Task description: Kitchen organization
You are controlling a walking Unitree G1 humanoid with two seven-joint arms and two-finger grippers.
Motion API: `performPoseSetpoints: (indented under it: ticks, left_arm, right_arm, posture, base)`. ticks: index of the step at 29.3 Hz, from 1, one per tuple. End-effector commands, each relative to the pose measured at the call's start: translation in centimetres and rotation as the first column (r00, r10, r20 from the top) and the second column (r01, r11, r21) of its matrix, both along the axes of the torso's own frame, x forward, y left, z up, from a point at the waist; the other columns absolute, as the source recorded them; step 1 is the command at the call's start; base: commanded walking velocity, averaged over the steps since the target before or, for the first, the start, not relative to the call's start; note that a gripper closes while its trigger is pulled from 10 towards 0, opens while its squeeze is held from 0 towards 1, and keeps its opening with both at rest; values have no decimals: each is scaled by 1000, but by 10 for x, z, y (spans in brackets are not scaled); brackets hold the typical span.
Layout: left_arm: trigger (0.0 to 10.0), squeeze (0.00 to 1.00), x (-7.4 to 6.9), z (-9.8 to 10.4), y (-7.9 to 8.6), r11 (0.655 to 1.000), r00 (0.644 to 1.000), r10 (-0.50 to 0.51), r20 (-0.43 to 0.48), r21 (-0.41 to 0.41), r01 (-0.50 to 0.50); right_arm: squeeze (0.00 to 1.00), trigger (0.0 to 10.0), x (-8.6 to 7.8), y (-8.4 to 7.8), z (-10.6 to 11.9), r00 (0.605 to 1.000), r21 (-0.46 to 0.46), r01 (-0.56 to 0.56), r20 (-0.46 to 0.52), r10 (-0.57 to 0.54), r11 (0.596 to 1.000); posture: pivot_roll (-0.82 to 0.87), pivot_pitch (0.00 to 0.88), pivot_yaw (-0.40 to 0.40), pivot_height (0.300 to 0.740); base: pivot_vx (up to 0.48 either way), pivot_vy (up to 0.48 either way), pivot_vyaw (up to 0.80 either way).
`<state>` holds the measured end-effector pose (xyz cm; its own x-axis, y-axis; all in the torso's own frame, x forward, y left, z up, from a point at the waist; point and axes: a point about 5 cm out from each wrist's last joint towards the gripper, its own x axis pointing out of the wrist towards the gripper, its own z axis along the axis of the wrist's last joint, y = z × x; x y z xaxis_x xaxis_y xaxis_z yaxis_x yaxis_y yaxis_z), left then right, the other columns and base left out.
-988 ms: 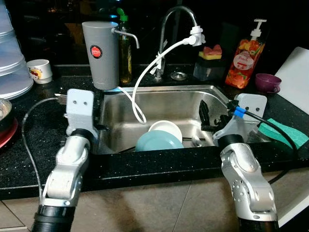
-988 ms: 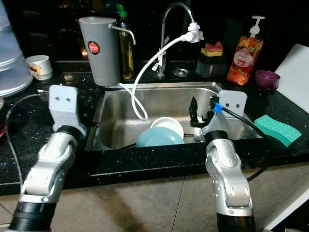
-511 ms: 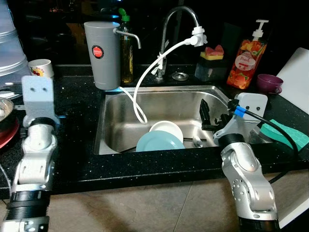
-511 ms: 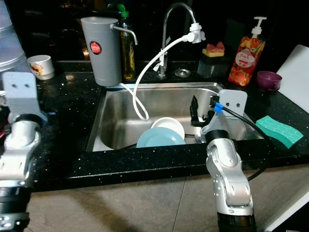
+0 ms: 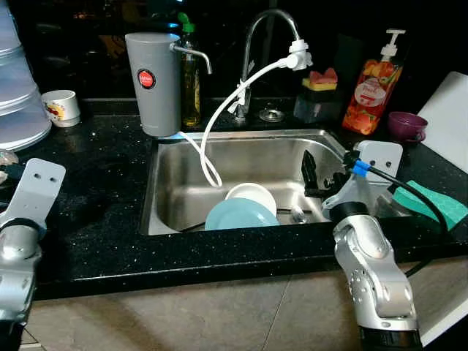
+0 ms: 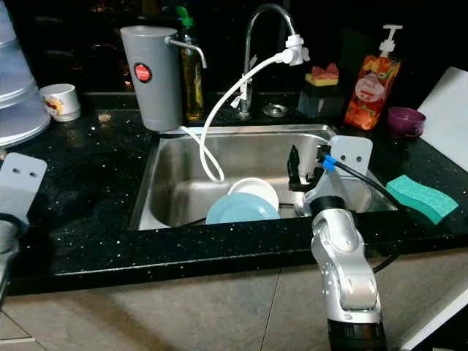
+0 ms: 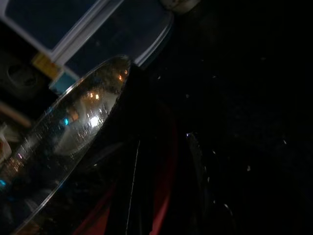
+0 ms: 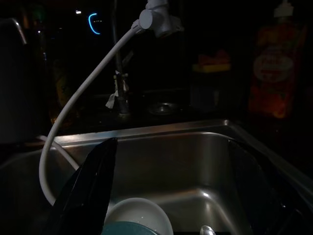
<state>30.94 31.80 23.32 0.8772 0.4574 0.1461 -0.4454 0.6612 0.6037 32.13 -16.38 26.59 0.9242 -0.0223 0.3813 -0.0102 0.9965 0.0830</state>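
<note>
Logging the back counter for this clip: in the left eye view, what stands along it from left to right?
White mug → grey water filter jug → green-capped bottle → faucet → sponge holder → orange soap dispenser → purple bowl.

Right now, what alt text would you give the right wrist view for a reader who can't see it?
Dim view along the open right end effector into a steel sink, its two black fingers framing a white bowl and the edge of a blue plate. A white hose curves down from the faucet; an orange soap bottle stands behind.
</note>
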Motion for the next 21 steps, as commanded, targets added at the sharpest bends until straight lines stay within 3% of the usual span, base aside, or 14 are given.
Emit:
performPoseSetpoints:
  ticks: [1,10,11,12,13,14,15,21]
  left_arm:
    - [10000,0,-1,-14,1,1000,996,8,-88,14,-7]
    - [10000,0,-2,-18,1,1000,987,-13,-159,2,14]
    - [7961,0,-2,-18,1,1000,986,-18,-165,-3,17]
    - [4902,0,-3,-18,1,1000,985,-21,-173,-9,20]
    - [4902,0,-3,-18,1,1000,985,-21,-173,-9,20]
    - [8510,0,-3,-17,1,999,983,-27,-180,-25,22]
    - [10000,0,-3,-15,2,999,981,-32,-191,-30,27]
    - [10000,0,-4,-6,11,998,964,-58,-260,-53,46]
  right_arm:
    - [0,10000,2,1,-2,1000,4,-4,-3,4,1000]
    - [0,10000,1,-1,-1,1000,0,1,-4,-1,1000]
    - [0,10000,1,-1,-1,1000,0,1,-5,-1,1000]
    - [0,10000,1,-1,-2,1000,0,2,-5,-2,1000]
    - [0,10000,1,-1,-2,1000,0,2,-5,-2,1000]
    - [0,10000,1,-1,-2,1000,1,2,-6,-2,1000]
    - [0,10000,1,-1,-2,1000,2,1,-6,-1,1000]
    - [0,10000,1,0,-2,1000,4,2,-5,-2,1000]
  posture:
    - [47,124,-24,740]
    - [45,132,-21,740]
    - [45,132,-21,740]
    - [45,132,-21,740]
    - [45,132,-21,740]
    - [45,132,-21,740]
    - [45,132,-21,740]
    - [59,134,-15,740]
  base:
    - [0,0,0]
    - [0,0,0]
    - [0,0,0]
    - [0,0,0]
    - [0,0,0]
    - [0,0,0]
    - [0,0,0]
    - [0,0,0]
